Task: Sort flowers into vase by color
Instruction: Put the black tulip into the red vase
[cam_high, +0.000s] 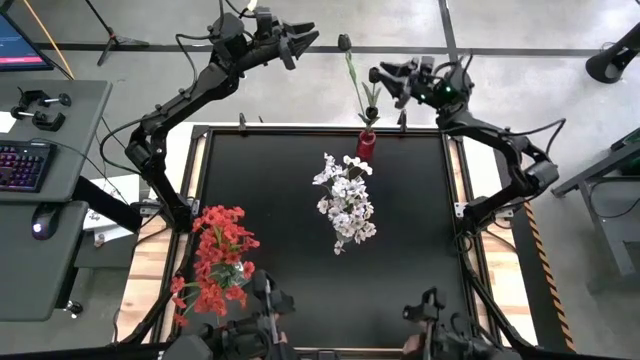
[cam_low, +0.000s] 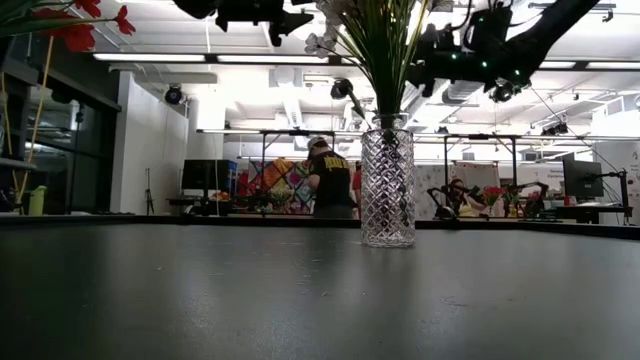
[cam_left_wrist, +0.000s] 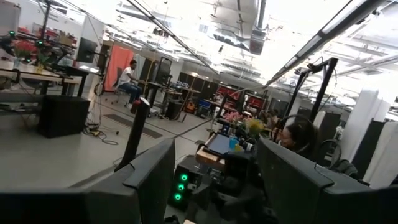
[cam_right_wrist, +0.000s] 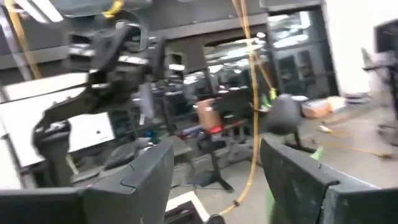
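Observation:
A dark, near-black bloom (cam_high: 345, 42) on a thin green stem (cam_high: 357, 85) stands with its lower end in a small red vase (cam_high: 366, 146) at the table's far edge. White flowers (cam_high: 345, 200) stand in a clear cut-glass vase (cam_low: 388, 190) at mid-table. Red flowers (cam_high: 220, 258) stand at the near left. My right gripper (cam_high: 388, 82) is open, high up, just right of the dark flower's stem. In the right wrist view the bloom (cam_right_wrist: 286, 112) shows beyond its fingers. My left gripper (cam_high: 300, 40) is open and empty, high beyond the far edge, left of the bloom.
The black table top (cam_high: 280, 180) has bare room between the flower bunches and along its right side. A desk with a keyboard (cam_high: 22, 165) stands to the left. A person (cam_low: 328, 180) stands in the room beyond the table.

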